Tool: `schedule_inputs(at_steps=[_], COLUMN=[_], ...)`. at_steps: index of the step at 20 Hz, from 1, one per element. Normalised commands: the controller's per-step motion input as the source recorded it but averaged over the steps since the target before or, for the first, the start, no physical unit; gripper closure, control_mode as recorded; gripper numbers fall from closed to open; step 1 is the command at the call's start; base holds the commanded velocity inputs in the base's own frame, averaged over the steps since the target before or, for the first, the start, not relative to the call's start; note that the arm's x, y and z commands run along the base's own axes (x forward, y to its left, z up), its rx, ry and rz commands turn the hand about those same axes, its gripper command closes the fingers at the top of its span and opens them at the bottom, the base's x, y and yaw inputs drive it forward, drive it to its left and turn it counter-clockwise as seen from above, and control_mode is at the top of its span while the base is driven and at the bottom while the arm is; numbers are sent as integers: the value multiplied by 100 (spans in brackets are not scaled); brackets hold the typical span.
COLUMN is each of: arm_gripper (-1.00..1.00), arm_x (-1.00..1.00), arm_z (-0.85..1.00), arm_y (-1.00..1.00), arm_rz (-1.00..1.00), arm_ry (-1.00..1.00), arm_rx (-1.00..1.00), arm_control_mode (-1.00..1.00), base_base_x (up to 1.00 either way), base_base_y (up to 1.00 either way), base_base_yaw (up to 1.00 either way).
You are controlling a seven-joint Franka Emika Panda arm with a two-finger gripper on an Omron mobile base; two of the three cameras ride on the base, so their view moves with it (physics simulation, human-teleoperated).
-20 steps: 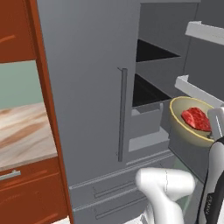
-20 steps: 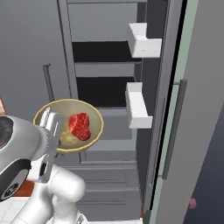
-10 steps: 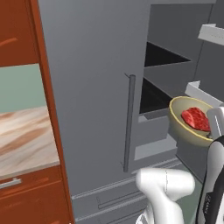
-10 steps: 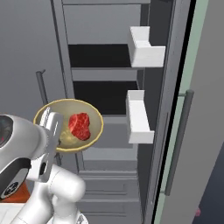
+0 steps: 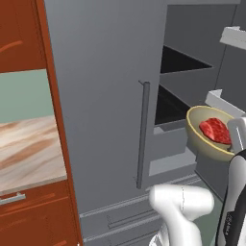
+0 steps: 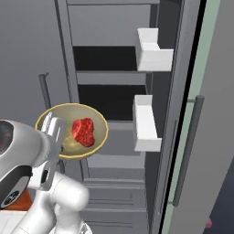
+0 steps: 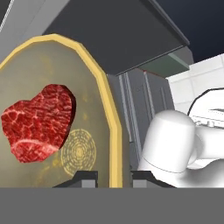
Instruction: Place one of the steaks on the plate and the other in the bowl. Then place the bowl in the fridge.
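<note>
Setting: tall grey steel fridge (image 6: 114, 68), right door open, dark shelves exposed
Grip: gripper (image 7: 113, 177) clamped on glossy olive-yellow bowl (image 6: 98, 137) rim
Relation: shelf opening lay just beyond the bowl

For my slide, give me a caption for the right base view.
Tool holding the bowl with a steak before the open fridge.

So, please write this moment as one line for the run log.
hand: shut on bowl rim | steak: in bowl | fridge: right door open | bowl: not yet inside
</note>
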Motion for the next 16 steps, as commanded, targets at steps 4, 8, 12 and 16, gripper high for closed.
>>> schedule_inputs(at_steps=[4,8,12,16], arm_gripper=[100,100,100,100], arm_x=[0,6,28,36], arm_z=[0,0,-3,-12], arm_y=[0,-17,-6,0], arm_rz=[0,4,0,0], arm_ry=[0,-1,-1,-7], arm_rx=[0,0,0,-4], arm_control_mode=[100,-100,-100,-100], base_base_x=[0,0,0,0], base_base_y=[-29,0,0,0], base_base_yaw=[12,0,0,0])
